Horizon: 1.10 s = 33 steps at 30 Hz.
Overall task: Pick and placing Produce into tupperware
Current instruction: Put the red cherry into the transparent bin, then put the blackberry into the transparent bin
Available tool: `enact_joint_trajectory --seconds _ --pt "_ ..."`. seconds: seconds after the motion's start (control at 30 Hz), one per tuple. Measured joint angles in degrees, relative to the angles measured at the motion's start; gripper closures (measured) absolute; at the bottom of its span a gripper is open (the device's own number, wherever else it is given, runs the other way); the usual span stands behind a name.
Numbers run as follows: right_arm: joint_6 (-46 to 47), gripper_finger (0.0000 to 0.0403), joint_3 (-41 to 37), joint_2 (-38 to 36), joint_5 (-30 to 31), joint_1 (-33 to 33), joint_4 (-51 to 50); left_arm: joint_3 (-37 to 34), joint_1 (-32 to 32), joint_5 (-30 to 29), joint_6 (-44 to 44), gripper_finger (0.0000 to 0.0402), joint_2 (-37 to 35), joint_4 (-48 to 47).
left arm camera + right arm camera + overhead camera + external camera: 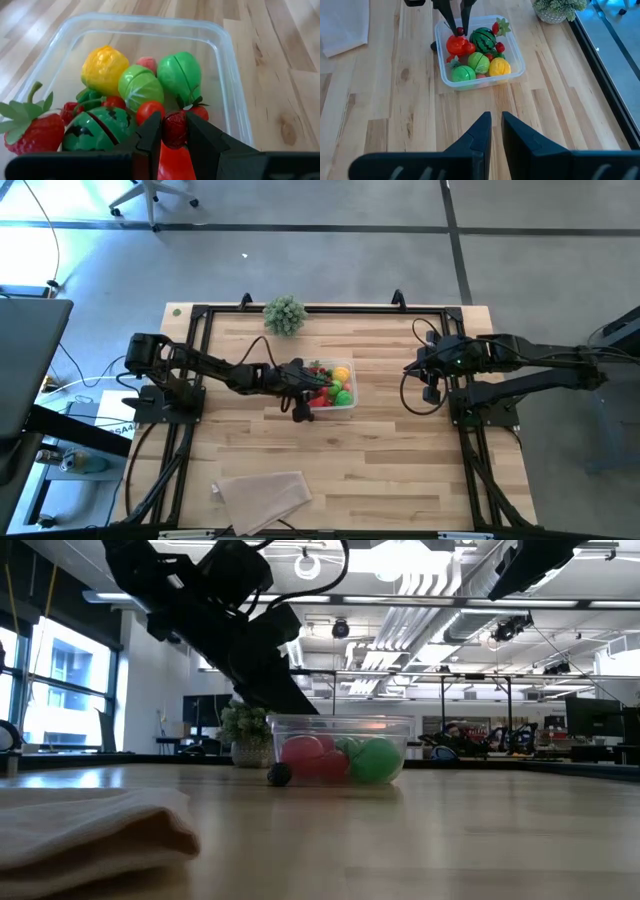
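- my left arm reaches in from the left side of the table (400,480), and my left gripper (174,131) hangs over the near-left part of the tupperware (349,406).
- its two dark fingers (152,131) are clamped on a small dark red berry (175,129), which sits just above the other pieces in the box.
- the tupperware stands about mid-table, slightly toward the far edge, and it holds the produce (476,50) packed close together.
- inside it i see a strawberry (36,131) with green leaves, a striped green watermelon ball (98,131), a yellow lemon-like fruit (104,69), two light green pieces (161,80), a small pink piece (147,63) and a small red tomato (149,110).
- a small dark ball (279,774) lies on the table just beside the left end of the tupperware.
- a bushy grey-green plant (285,314) stands at the far edge, beyond the box.
- a folded beige cloth (262,494) lies at the near edge, well apart from the box.
- my right arm waits at the right side, and my right gripper (492,131) has its fingers drawn nearly together with nothing between them, well apart from the tupperware.
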Motion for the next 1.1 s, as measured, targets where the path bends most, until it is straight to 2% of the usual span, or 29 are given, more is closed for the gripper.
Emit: enact_joint_trajectory --seconds 0.57,0.9,1.1 --pt "0.00 0.0368 -0.02 0.00 0.00 0.02 0.00 0.00 0.00 -0.09 -0.68 0.0327 0.00 -1.64" --pt "0.01 0.0368 -0.01 0.00 0.00 0.02 0.00 0.00 -0.01 -1.33 -0.14 0.0257 0.00 -1.59" --pt "0.00 0.0368 -0.02 0.00 0.00 0.02 0.00 0.01 -0.01 -1.47 2.64 0.0258 -0.32 0.93"
